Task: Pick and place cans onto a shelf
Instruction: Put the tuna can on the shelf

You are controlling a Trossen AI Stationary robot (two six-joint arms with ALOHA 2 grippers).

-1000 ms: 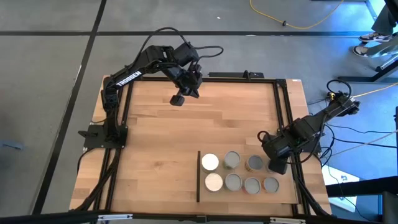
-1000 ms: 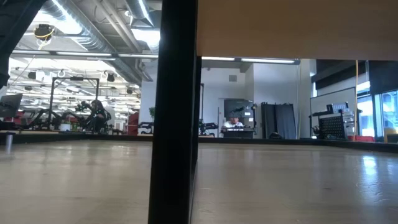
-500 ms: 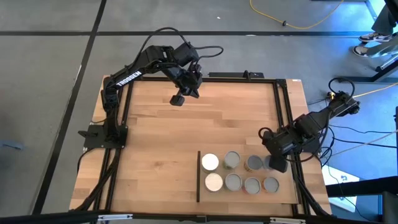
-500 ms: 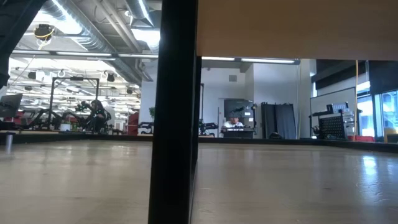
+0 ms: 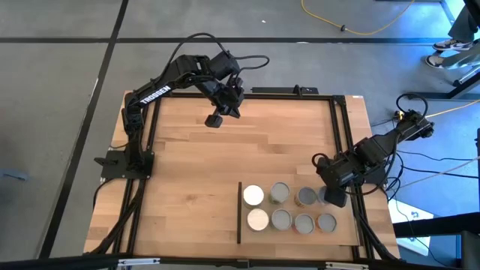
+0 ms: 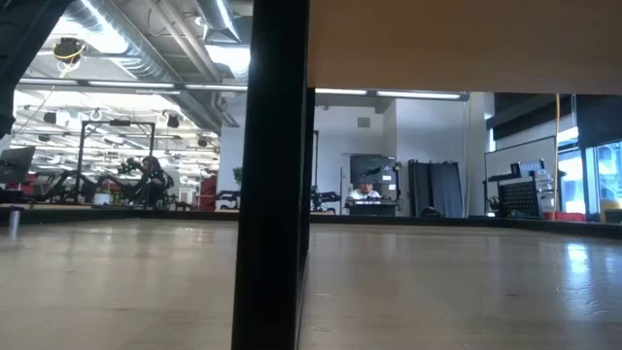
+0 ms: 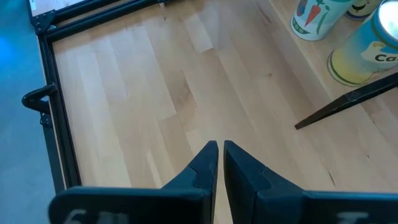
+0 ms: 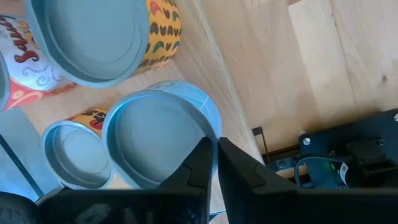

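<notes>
Right gripper (image 5: 335, 199), fingers together and empty, hangs lower right over the cans (image 5: 289, 208); descending risks toppling one off the shelf (image 5: 296, 236).

Both pincers (image 5: 214, 120) (image 5: 335, 199) closed, empty

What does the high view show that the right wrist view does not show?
Only the high view shows the left arm's fingers over the far side of the table, and the shelf's dark strip. Only the right wrist view shows the cans' printed labels, such as the yellow-sided can. Both show the cans and the right arm's shut fingers above one.
</notes>
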